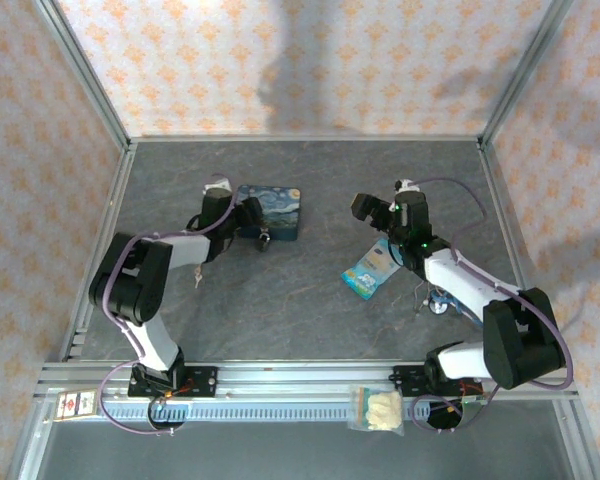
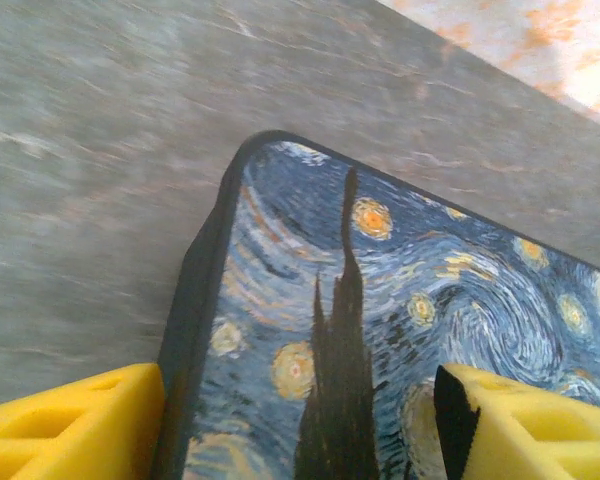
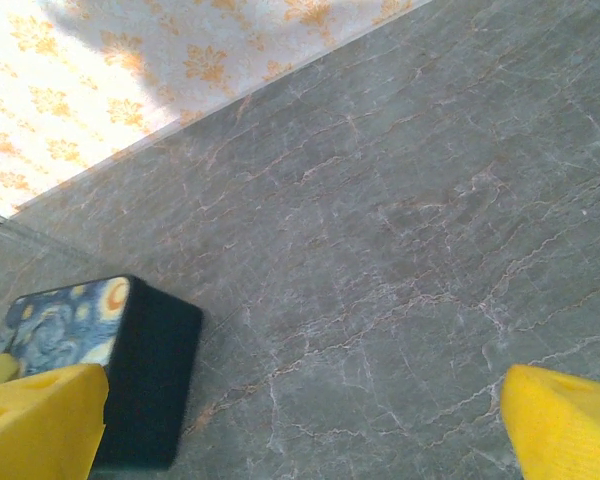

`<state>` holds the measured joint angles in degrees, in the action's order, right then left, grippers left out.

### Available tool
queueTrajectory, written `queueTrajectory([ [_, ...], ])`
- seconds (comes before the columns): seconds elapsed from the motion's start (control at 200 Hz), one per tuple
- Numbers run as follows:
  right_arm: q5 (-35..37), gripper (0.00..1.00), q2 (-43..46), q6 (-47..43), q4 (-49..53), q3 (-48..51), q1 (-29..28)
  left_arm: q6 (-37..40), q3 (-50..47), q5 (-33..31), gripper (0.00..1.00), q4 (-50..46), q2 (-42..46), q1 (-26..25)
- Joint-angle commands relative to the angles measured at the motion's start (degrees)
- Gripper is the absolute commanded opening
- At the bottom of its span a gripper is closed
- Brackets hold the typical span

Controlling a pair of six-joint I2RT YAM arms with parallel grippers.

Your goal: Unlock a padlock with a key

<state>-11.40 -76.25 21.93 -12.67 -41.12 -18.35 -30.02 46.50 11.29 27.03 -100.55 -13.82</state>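
Observation:
The padlock (image 1: 264,240) is a tiny dark thing on the table against the near edge of the blue starry-night tin (image 1: 271,211). My left gripper (image 1: 250,218) hovers at the tin's left end. In the left wrist view its yellow fingers (image 2: 70,420) stand apart, one outside the tin's dark side wall, the other over the painted lid (image 2: 380,300). My right gripper (image 1: 376,212) hangs open over bare table to the right of the tin, nothing between its fingers (image 3: 40,420). A small pale thing by the left arm may be the key.
A blue and white packet (image 1: 370,270) lies on the grey marbled table just below the right gripper. A small silvery-blue thing lies beside the right forearm. Metal frame posts and patterned walls close in the table. A clear bag (image 1: 376,408) sits on the front rail.

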Motion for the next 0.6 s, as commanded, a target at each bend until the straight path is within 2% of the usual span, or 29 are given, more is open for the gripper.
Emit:
queueTrajectory([
  [0.0,0.5,1.00,0.0,0.9,0.6,-1.1,-0.5,-7.1,1.5,-1.8,0.69,5.3,-2.8,-3.2],
  [0.205,-0.5,1.00,0.0,1.7,0.4,-0.1,-0.5,-8.1,7.0,-2.6,0.71,4.1,-6.5,-6.8],
  [0.37,-2.4,1.00,-0.8,1.7,0.1,0.4,-1.1,-7.2,3.4,-8.0,0.78,1.6,0.0,-5.4],
  [0.45,-2.3,1.00,-1.4,1.2,-0.1,0.3,-2.5,-5.4,1.8,-8.6,0.80,-3.3,4.4,-3.1],
  [0.596,-1.7,1.00,-3.0,0.8,-0.4,-0.2,-4.8,0.3,1.1,-9.9,0.81,-19.4,10.6,1.2],
])
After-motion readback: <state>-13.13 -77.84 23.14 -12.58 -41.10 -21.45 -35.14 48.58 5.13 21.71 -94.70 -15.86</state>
